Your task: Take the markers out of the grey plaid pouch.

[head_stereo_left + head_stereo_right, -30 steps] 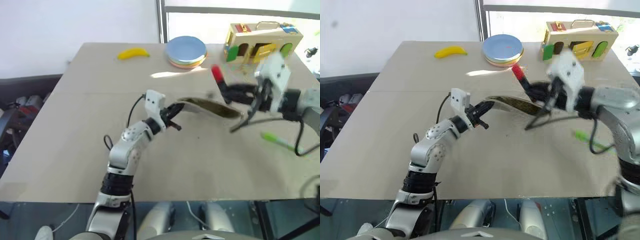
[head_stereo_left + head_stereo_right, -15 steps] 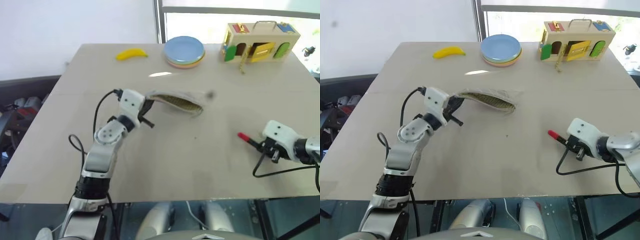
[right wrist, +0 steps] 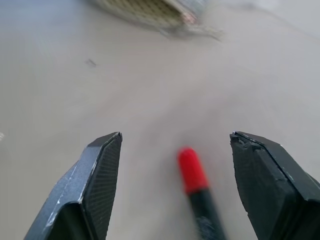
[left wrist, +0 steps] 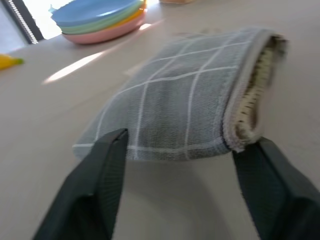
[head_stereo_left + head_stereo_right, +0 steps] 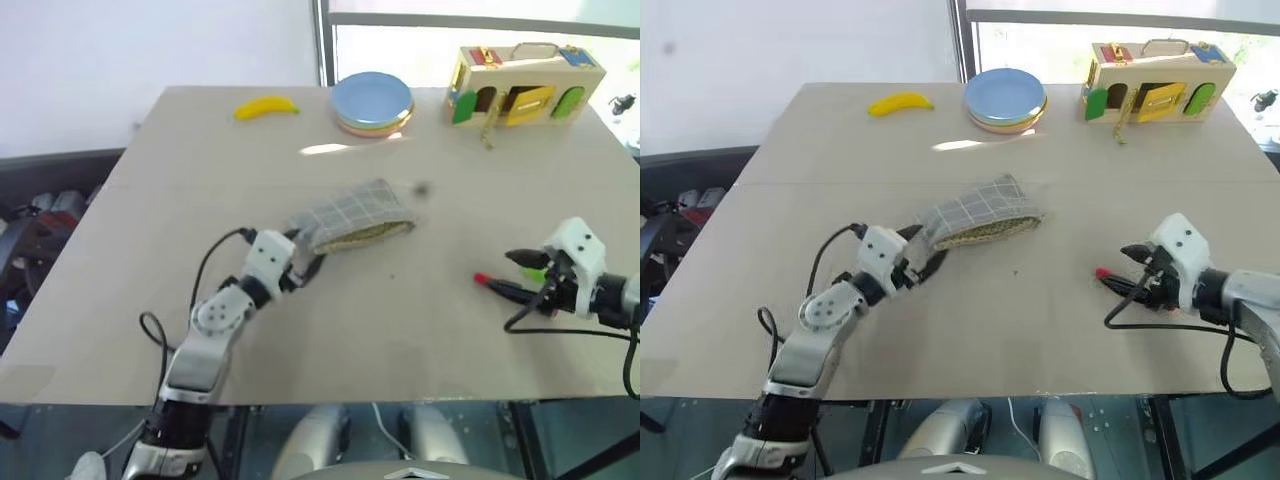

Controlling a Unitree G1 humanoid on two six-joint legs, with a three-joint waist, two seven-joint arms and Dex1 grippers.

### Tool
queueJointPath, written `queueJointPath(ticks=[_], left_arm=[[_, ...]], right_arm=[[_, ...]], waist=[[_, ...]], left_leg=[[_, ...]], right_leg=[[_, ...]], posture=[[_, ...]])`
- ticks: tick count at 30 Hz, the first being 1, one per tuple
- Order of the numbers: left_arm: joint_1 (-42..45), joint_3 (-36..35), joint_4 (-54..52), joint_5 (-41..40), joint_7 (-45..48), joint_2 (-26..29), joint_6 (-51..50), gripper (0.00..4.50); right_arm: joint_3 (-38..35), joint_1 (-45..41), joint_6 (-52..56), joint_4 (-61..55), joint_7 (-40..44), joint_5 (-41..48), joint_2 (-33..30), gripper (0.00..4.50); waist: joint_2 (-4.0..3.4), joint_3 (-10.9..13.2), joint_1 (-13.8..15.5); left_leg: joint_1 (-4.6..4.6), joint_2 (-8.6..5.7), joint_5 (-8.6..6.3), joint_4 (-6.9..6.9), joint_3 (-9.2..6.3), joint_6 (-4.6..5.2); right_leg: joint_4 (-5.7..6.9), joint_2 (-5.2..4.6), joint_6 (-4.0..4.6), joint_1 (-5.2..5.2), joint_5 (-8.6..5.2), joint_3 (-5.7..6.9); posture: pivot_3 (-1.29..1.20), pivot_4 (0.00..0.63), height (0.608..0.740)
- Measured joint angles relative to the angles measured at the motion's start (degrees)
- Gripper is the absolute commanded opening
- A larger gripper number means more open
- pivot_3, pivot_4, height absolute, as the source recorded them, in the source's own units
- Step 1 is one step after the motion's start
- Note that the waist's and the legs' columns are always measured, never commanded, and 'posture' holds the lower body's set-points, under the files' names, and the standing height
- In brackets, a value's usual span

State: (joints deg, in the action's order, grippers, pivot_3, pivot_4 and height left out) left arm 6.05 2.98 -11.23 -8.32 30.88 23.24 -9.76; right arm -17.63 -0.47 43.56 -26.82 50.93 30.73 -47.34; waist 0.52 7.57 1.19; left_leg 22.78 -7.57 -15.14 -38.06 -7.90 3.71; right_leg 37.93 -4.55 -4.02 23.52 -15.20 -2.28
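Both grippers have released since a second ago: I see left gripper (image 4: pixel 180 190) fingers spread around the grey plaid pouch (image 5: pixel 355 217), now flat on the beige tabletop (image 5: pixel 150 230); right gripper (image 3: pixel 175 195) fingers wide, red-tipped marker (image 3: pixel 196 185) lying between them.

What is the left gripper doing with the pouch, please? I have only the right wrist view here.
Observer: The left gripper is at one end of the grey plaid pouch, its jaws open on either side and not clamped. The pouch lies flat on the table.
Operator: Thank you. Which way does its opening face?
Observer: The yellowish lining shows along the edge nearest the robot.
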Motion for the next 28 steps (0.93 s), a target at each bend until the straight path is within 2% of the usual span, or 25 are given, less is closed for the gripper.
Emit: queueJointPath(ticks=[2,6,7,11,14,16,20,22,24,28], left_arm=[[-3.17,-1.33,-4.15,-3.96,1.86,0.50,-2.42,3.98],[-6.18,-6.47,-7.72,-9.95,2.15,2.29,-8.82,3.98],[-7.55,-8.91,-9.05,-11.77,1.47,3.39,-12.49,3.98],[-12.99,-12.81,-14.11,-19.28,1.03,3.67,-21.15,3.98],[-20.04,-13.54,-18.24,-23.87,2.91,4.56,-24.86,3.98],[-24.66,-13.54,-19.03,-23.97,4.33,5.58,-24.63,3.98],[-26.43,-13.60,-19.47,-23.17,5.18,6.27,-23.45,3.98],[-31.02,-16.35,-19.50,-23.09,8.75,8.15,-19.86,3.98],[-31.62,-17.25,-19.47,-22.90,9.26,8.85,-19.39,3.98],[-33.69,-18.60,-17.87,-21.55,12.99,10.50,-14.24,3.98]], right_arm=[[-3.37,2.81,-0.16,-2.28,-1.11,3.49,5.01,3.51],[-5.21,11.02,-2.20,-4.72,-2.26,5.86,9.70,3.51],[-5.33,15.66,-6.07,-4.82,-1.88,4.65,11.75,3.51],[-4.48,24.04,-16.17,-2.84,1.20,-0.12,13.43,3.51],[-2.94,27.65,-26.54,3.60,3.30,-5.51,14.08,3.51],[-2.72,28.76,-32.83,8.45,4.07,-8.20,15.08,3.51],[-2.71,28.81,-36.38,10.54,4.80,-8.43,15.65,3.51],[-5.66,30.07,-40.89,14.51,7.18,-6.77,15.86,3.51],[-6.39,30.28,-41.44,15.10,7.55,-6.41,15.56,3.51],[-8.07,29.83,-43.73,19.03,10.11,-5.42,13.03,3.51]], waist=[[-0.01,-0.02,-0.08],[-0.05,-0.03,-0.09],[-0.07,-0.04,0.01],[-0.11,-0.03,-0.26],[-0.11,0.00,-0.46],[-0.23,0.10,-0.35],[-0.41,0.07,-0.29],[-0.43,0.07,-0.23],[-0.44,0.08,-0.22],[-0.43,0.11,-0.20]], left_leg=[[-0.07,0.02,-0.01,0.04,-0.01,0.00],[-0.14,0.02,-0.01,0.08,-0.02,0.00],[-0.16,0.01,-0.01,0.12,-0.01,0.00],[-0.23,0.00,-0.03,0.12,0.07,0.03],[-0.70,0.02,-0.04,0.37,0.27,0.02],[-1.18,0.08,-0.33,0.71,0.28,0.00],[-1.27,0.12,-0.32,0.70,0.25,-0.02],[-1.22,0.12,-0.33,0.72,0.24,-0.02],[-1.20,0.12,-0.33,0.75,0.24,-0.02],[-1.17,0.12,-0.35,0.78,0.24,0.00]], right_leg=[[0.01,0.01,0.00,-0.06,0.00,-0.02],[0.02,0.02,0.00,-0.04,0.00,0.00],[0.00,0.02,0.00,-0.05,-0.01,0.00],[-0.04,0.02,-0.01,-0.08,-0.01,-0.08],[-0.04,0.02,0.00,-0.35,-0.01,-0.19],[-0.16,-0.01,0.00,-0.78,-0.05,-0.26],[-0.16,0.01,0.01,-0.89,-0.06,-0.24],[-0.28,0.01,0.01,-0.87,-0.05,-0.22],[-0.34,0.01,0.01,-0.86,-0.05,-0.22],[-0.40,0.00,0.02,-0.86,-0.05,-0.21]], posture=[[0.00,0.150,0.740],[0.00,0.150,0.740],[0.00,0.150,0.740],[0.00,0.150,0.740],[0.00,0.150,0.740],[0.00,0.150,0.740],[0.00,0.150,0.740],[0.00,0.150,0.740],[0.00,0.150,0.740],[0.00,0.150,0.740]])
